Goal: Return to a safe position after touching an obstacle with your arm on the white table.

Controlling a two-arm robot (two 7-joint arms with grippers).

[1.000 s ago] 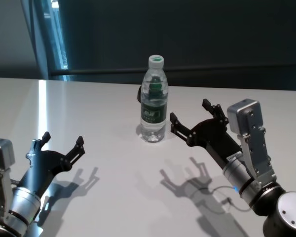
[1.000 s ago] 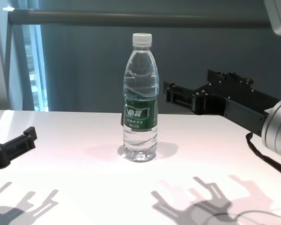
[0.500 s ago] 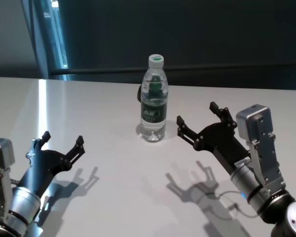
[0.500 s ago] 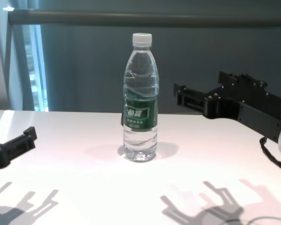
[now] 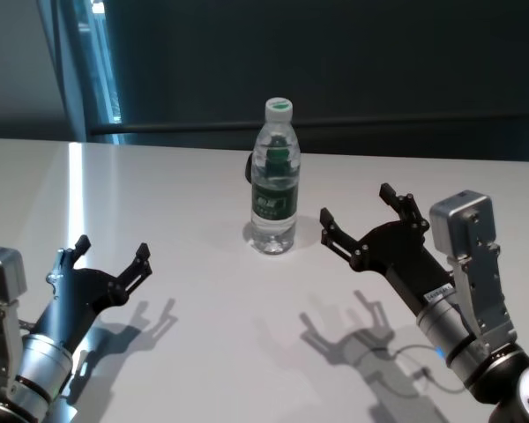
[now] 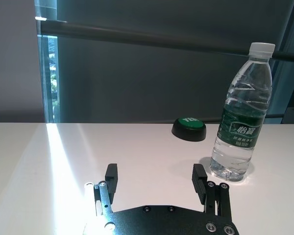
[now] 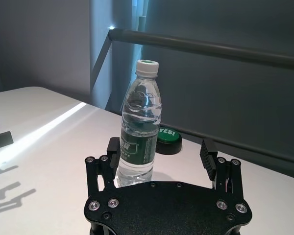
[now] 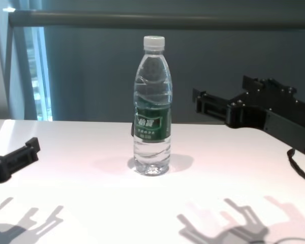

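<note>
Water filled most of the obstacle (image 5: 274, 181), a tall clear plastic bottle with a white cap and a dark green label band, standing upright on the white table (image 5: 203, 352) with nothing touching it. Taking that bottle as the landmark: the right gripper (image 5: 367, 225) hung just beside it on the robot's right, above the tabletop, its black fingers spread wide with empty air between them and a clear gap to the bottle's side. The left gripper (image 5: 111, 256) sat well apart from the bottle on the robot's left and nearer the robot, fingers likewise splayed and holding nothing. Behind the bottle, close to it, lay a low green button (image 6: 188, 128) on a black base.

To my eye the bottle would handle as a moderately heavy thing for its width: the water gives it weight, yet it is tall on a narrow foot, so a sideways knock near the cap would likely tip it. The wall looked thin and smooth, probably slick and inclined to dent under a hard squeeze. If anyone had to take hold of it, the labelled middle band seemed the best place, where the surface is less slippery and the weight balances. For a retreat, though, I judged no hold was called for, only keeping the fingers off it.
</note>
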